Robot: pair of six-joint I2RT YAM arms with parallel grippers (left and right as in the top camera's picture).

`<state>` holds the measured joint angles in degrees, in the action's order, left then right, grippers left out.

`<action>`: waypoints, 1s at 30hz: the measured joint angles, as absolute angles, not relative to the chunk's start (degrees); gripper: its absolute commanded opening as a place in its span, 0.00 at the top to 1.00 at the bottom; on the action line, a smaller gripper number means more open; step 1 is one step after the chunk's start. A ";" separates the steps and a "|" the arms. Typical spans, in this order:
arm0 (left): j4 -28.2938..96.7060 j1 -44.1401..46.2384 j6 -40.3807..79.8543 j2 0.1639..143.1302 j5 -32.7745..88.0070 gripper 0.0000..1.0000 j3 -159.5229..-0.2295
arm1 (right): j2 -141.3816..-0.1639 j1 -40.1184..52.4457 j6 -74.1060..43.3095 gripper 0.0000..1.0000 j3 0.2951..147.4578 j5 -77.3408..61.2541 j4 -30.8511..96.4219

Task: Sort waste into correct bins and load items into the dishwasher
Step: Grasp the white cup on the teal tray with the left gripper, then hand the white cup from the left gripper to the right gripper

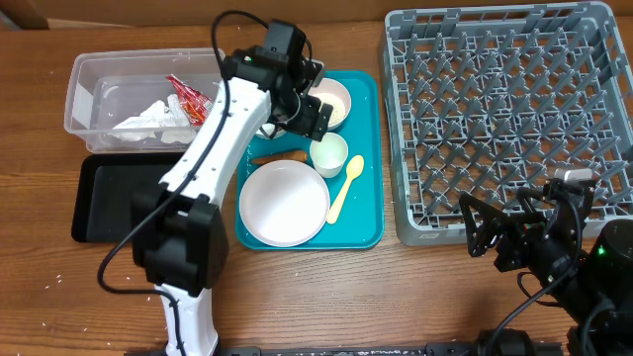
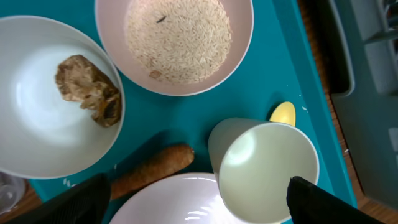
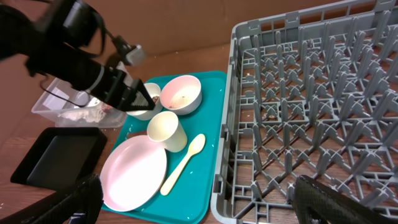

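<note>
My left gripper (image 1: 302,117) (image 2: 196,202) is open and empty, hovering over the teal tray (image 1: 366,222). Below it are a bowl of white rice (image 2: 186,37) (image 1: 334,99), a bowl (image 2: 37,124) with a crumpled brown lump (image 2: 87,90), the orange-brown stick (image 2: 152,169) (image 1: 277,158), the white cup (image 2: 267,171) (image 1: 328,153), the plate (image 1: 284,203) and the yellow spoon (image 1: 346,186). The clear tub (image 1: 84,94) holds the red foil wrapper (image 1: 188,97) and white paper (image 1: 148,119). My right gripper (image 1: 475,229) (image 3: 199,205) is open and empty by the grey rack's (image 1: 509,119) front-left corner.
The black tray (image 1: 109,203) lies in front of the clear tub, left of the teal tray. The left arm crosses over the tub's right end and hides most of the bowl with the brown lump from above. The rack (image 3: 311,93) fills the right side of the table.
</note>
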<state>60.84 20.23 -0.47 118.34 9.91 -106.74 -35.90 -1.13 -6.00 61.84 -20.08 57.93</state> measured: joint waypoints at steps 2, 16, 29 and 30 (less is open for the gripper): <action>60.58 20.88 -0.60 120.09 9.89 0.18 -106.41 | -35.90 -1.15 -5.98 0.00 61.84 -20.10 58.11; 60.14 22.15 0.01 127.11 9.91 0.96 -106.00 | -35.90 -1.13 -5.98 0.00 61.84 -20.08 58.76; 79.53 19.25 -5.13 127.61 40.56 0.96 -131.66 | -42.52 -1.13 -9.67 0.00 60.29 -28.29 44.82; 79.64 18.96 -5.65 127.59 44.29 0.96 -132.33 | -44.38 -1.15 -9.85 0.00 60.12 -29.71 43.53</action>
